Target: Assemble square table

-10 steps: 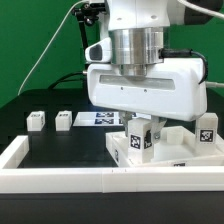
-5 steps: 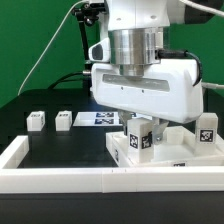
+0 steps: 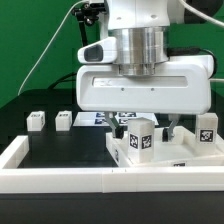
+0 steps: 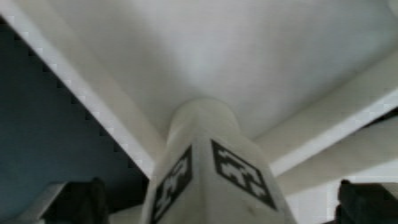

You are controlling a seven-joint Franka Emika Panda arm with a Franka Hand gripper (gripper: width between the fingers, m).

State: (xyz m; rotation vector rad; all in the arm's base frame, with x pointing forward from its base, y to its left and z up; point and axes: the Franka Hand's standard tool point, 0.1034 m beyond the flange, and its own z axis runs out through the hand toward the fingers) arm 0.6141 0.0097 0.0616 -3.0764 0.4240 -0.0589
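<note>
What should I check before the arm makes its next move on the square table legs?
1. Is the gripper released? Ok: its fingers stand apart from the centre leg.
2. Is the centre leg upright on the tabletop? Ok, by the exterior view.
3. Is the centre leg fully seated? Cannot tell: its foot is too small to judge.
4. Is the side leg, at the exterior view's right, standing on the tabletop? Ok.
5. Are the outer loose leg and inner loose leg in view at the exterior view's left? Ok: both are uncovered.
</note>
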